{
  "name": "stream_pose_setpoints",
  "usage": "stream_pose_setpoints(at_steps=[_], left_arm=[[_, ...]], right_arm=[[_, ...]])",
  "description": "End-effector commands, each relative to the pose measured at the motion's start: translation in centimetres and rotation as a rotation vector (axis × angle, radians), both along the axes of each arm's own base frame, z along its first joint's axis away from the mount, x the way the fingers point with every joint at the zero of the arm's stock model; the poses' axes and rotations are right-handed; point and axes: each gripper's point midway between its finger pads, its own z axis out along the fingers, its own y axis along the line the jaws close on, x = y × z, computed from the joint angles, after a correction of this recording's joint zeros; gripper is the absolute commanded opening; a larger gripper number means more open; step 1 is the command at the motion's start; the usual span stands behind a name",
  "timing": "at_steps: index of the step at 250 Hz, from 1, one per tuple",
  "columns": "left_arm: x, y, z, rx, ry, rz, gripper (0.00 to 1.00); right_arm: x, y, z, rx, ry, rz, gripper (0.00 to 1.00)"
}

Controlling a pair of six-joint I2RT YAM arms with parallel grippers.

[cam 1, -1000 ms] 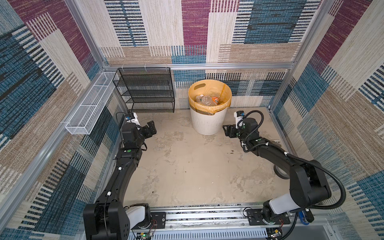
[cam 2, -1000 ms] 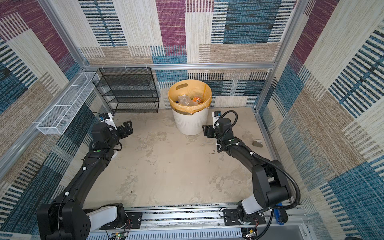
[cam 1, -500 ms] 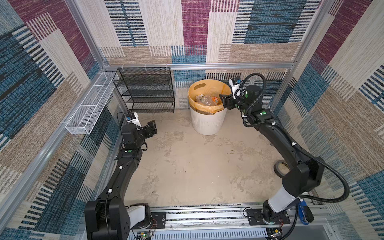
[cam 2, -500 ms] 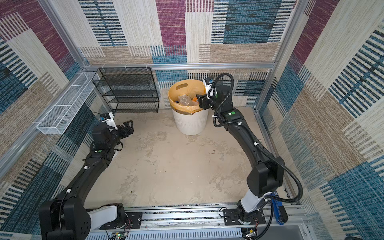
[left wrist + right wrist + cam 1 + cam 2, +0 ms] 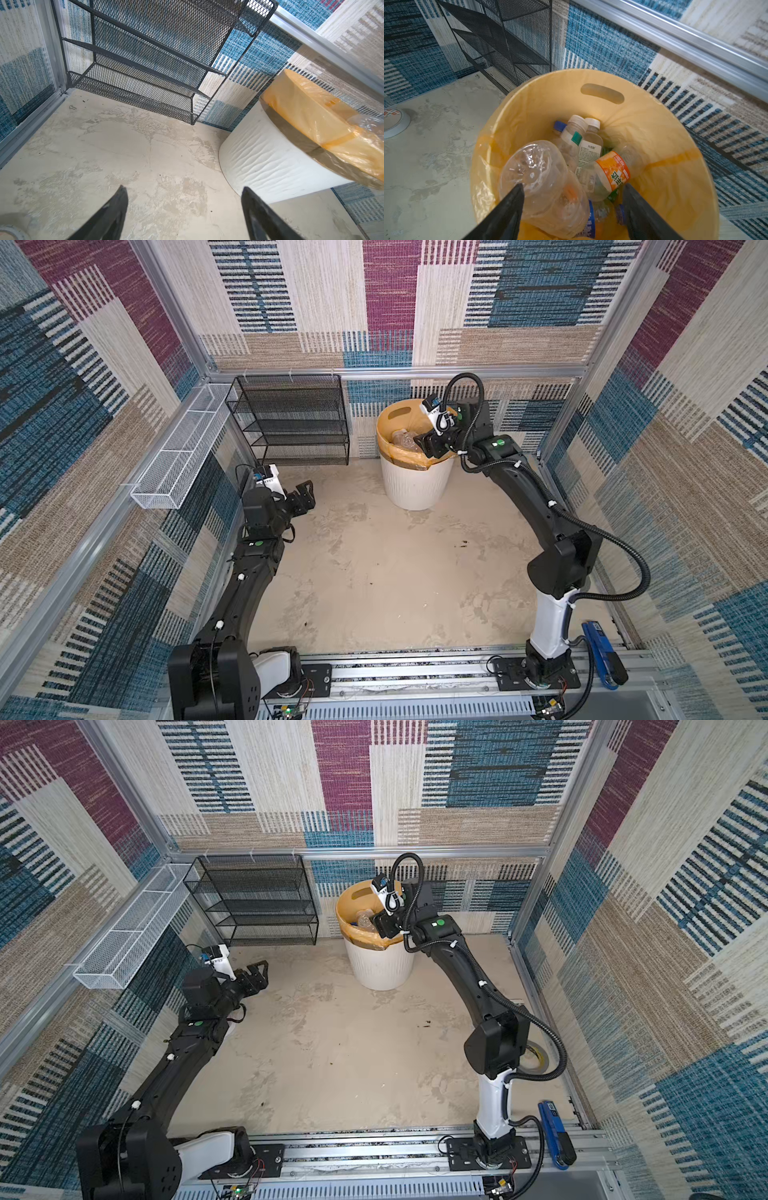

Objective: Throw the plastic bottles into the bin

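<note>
The bin (image 5: 415, 489) (image 5: 382, 969) (image 5: 270, 155), white and ribbed with an orange-yellow liner, stands by the back wall. Several plastic bottles (image 5: 403, 439) (image 5: 363, 919) lie inside it. My right gripper (image 5: 426, 445) (image 5: 380, 923) (image 5: 573, 185) hangs open over the bin's mouth (image 5: 550, 87). Below it a big clear crushed bottle (image 5: 542, 166) lies on the pile beside one finger and apart from the other. An orange-labelled bottle (image 5: 612, 170) and a white-capped bottle (image 5: 589, 143) lie beyond it. My left gripper (image 5: 305, 493) (image 5: 255, 975) (image 5: 184, 188) is open and empty, low over bare floor left of the bin.
A black mesh rack (image 5: 291, 418) (image 5: 145, 62) stands against the back wall left of the bin. A white wire basket (image 5: 178, 456) hangs on the left wall. Tape rolls (image 5: 536, 1056) (image 5: 8, 230) (image 5: 394, 122) lie on the floor. A blue tool (image 5: 602, 655) rests at front right.
My right arm rose from the floor beside the bin and now reaches over its mouth. My left gripper stayed in place and its jaws narrowed a little.
</note>
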Motion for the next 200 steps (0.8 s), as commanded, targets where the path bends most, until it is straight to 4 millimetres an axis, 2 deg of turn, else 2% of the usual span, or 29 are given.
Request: stream_pose_setpoints(at_steps=[1, 30, 69, 113, 131, 153, 200], left_arm=[[0.1, -0.3, 0.3, -0.005, -0.017, -0.016, 0.86], [0.1, -0.3, 0.3, -0.004, -0.016, -0.016, 0.86], [0.1, -0.2, 0.3, -0.002, -0.014, -0.015, 0.86], [0.3, -0.1, 0.0, 0.004, 0.0, -0.009, 0.85], [0.4, -0.1, -0.2, 0.006, 0.005, -0.008, 0.85], [0.4, -0.1, -0.1, 0.004, 0.006, -0.009, 0.85], [0.4, 0.0, -0.1, 0.01, 0.007, -0.004, 0.85]], right_arm=[[1.2, -1.0, -2.4, -0.093, 0.035, -0.043, 0.75], [3.5, -0.9, -2.7, -0.114, 0.031, -0.077, 0.75], [6.8, -1.3, -2.2, -0.076, -0.002, -0.122, 0.75], [8.9, -0.6, -3.9, -0.042, -0.009, -0.121, 0.77], [9.7, -0.8, -3.8, -0.029, -0.032, -0.138, 0.78], [9.9, -0.6, -2.2, 0.005, -0.077, -0.135, 0.79], [9.2, -0.7, 3.0, 0.07, -0.192, -0.131, 0.79]])
